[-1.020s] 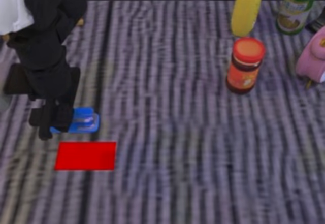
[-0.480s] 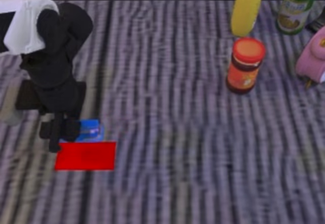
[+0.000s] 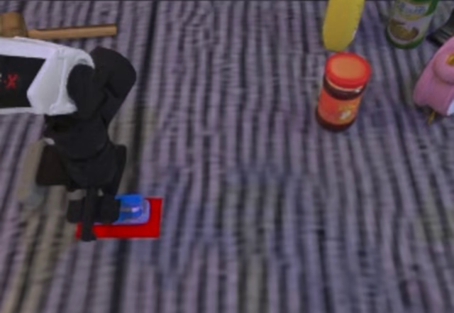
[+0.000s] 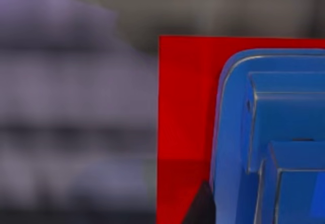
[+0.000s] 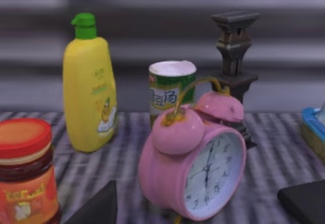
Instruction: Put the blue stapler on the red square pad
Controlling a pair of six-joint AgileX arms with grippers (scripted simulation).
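Observation:
The blue stapler point(image 3: 132, 208) is over the red square pad point(image 3: 142, 228), near the table's front left. My left gripper point(image 3: 91, 212) is shut on the stapler's left end, and the arm hides the pad's left edge. In the left wrist view the stapler point(image 4: 274, 142) fills the right part of the picture over the pad point(image 4: 185, 102), with one dark fingertip point(image 4: 201, 209) against its side. I cannot tell whether the stapler touches the pad. My right gripper point(image 5: 203, 211) is parked out of the top view, open and holding nothing.
A red-lidded jar point(image 3: 342, 89), a yellow bottle point(image 3: 345, 8), a green-and-white can point(image 3: 413, 8) and a pink alarm clock point(image 3: 436, 79) stand at the back right. A wooden mallet point(image 3: 57, 30) lies at the back left.
My left gripper has carried the stapler toward the table's front, from just behind the pad to over it. The arm's move has uncovered the mallet at the back left.

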